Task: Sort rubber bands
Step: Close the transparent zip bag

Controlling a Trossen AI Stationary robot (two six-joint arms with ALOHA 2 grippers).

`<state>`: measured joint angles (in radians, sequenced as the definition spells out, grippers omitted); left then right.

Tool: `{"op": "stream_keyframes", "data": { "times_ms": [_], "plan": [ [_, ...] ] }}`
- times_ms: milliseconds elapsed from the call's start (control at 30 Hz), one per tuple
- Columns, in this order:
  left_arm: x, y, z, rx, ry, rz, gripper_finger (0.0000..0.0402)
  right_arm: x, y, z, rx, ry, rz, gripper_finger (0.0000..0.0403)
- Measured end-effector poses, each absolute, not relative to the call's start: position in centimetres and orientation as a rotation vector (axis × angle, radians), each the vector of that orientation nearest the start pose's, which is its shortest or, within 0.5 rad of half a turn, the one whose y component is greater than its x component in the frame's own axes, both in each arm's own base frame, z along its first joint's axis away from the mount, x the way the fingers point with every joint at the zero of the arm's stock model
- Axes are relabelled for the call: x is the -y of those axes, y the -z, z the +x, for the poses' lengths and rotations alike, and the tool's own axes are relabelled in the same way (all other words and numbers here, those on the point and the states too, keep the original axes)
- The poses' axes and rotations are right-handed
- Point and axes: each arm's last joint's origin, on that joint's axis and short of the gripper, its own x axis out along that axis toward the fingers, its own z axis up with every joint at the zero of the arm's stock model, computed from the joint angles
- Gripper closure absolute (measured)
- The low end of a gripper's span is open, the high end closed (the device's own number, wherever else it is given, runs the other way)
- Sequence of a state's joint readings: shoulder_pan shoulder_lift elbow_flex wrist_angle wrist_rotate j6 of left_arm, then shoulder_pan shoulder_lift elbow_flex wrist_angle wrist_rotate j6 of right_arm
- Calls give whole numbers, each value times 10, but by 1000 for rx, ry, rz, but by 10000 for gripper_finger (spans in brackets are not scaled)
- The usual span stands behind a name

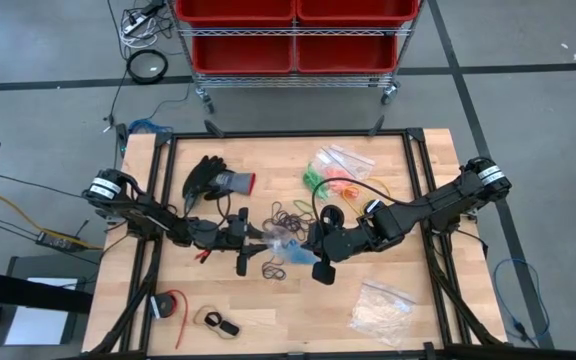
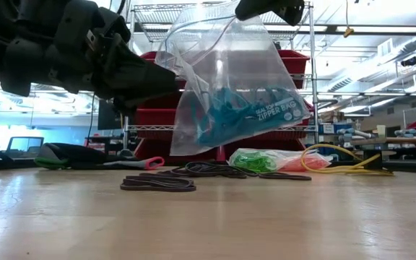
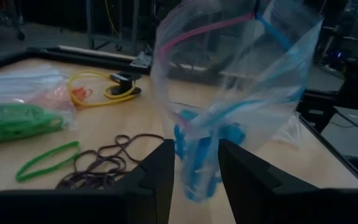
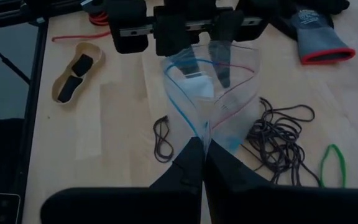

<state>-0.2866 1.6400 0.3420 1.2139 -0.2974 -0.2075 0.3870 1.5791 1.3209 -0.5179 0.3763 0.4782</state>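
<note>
Above the wooden table [image 1: 388,330] at frame centre, a zipper bag [image 2: 230,87] of blue bands [image 2: 230,108] is pinched by the closed right gripper [image 4: 202,144] while one mouth edge sits between the part-open left gripper [image 3: 194,155] fingers, so the bands could be spilled if either hold slips.

Left claw [image 4: 194,28] seemingly half-open; right claw [image 4: 202,163] pinched tight.

Two dark jointed arms with silver-ringed bases.

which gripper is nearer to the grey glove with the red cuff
Left. The left gripper sits just below the glove, at the held clear bag. The right gripper pinches the same bag from its far side, farther from the glove.
</note>
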Motion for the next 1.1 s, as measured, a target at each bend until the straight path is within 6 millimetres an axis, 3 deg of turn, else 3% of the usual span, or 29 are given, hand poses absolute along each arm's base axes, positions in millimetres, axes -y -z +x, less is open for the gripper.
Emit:
{"op": "stream_keyframes", "data": {
  "times_ms": [733, 1100],
  "plan": [
    [68, -148, 248, 3, -24, -137, 271, -120, -295, 319, -719, 167, 179, 403],
    [68, -154, 248, 57, 16, -122, 366, -120, -295, 319, -721, 165, 184, 403]
  ]
}}
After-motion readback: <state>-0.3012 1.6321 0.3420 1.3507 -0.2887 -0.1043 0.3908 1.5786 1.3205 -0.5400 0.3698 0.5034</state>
